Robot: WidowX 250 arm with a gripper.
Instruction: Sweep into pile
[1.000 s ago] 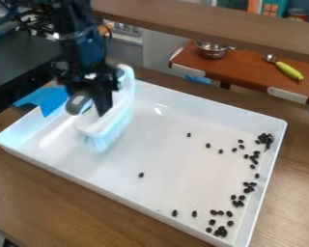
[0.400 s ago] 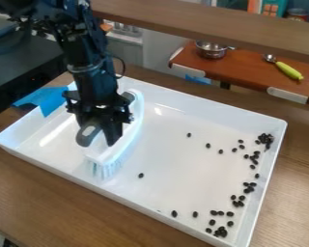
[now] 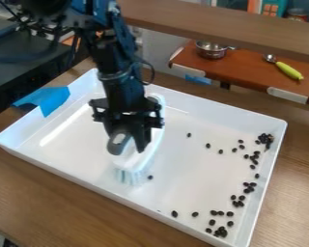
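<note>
Camera view: nearest is the wooden bench (image 3: 60,198), carrying a white tray (image 3: 189,178) set at a slant. Dark beans (image 3: 222,232) are gathered loosely in the tray's near right part, with a few more spaced out just left of them. From there a ragged string of beans follows the right wall to a tight clump (image 3: 265,138) by the far right corner. Several single beans are spread left of that clump, on the far half of the tray floor.

Left of the middle, the white brush (image 3: 149,157) stands in the tray, its pale bristles pointing down and one lone bean (image 3: 150,177) just beside them on the right. The claw (image 3: 130,146) hangs over the tray, closed around the brush's handle.

Blue tape (image 3: 52,100) sticks over the tray's left wall. Beyond the bench, a reddish-brown board (image 3: 247,70) holds a metal pot (image 3: 211,50) and, to its right, a scoop with a green handle (image 3: 289,71). A wooden beam (image 3: 215,21) crosses above, with a jar (image 3: 298,14) farther back at the right.
</note>
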